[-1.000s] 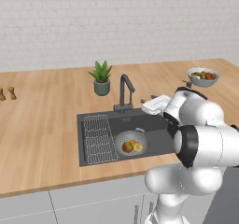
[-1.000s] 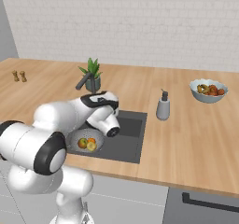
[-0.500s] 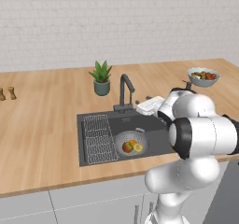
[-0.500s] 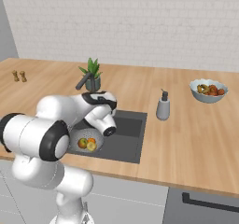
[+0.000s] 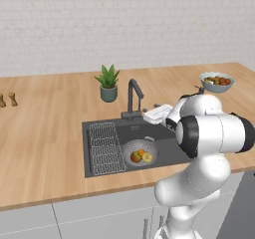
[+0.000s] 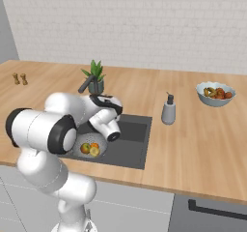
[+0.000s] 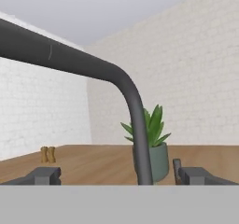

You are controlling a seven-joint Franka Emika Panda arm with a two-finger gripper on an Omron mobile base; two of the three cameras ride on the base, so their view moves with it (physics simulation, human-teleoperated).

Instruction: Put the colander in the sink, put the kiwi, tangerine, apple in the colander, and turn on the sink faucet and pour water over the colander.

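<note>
**Facing the faucet with spread jaws**

Hovering over the back right of the sink, the two-finger tool has its jaws spread wide with nothing between them, its dark fingertips standing on either side of the tall dark grey metal sink faucet. In the hand view the faucet's bent spout rises close in front and arches overhead. Just beyond it stands a spiky green plant in a grey-green pot. Below, the large dark grey rectangular sink holds a wire grid rack on its left side and the round grey perforated metal colander beside it. Inside the colander lie the red apple, the small orange tangerine and the olive-yellow kiwi, touching one another. Farther right on the wooden tabletop are a grey pump-top soap bottle and a pale blue-grey fruit bowl.
</note>
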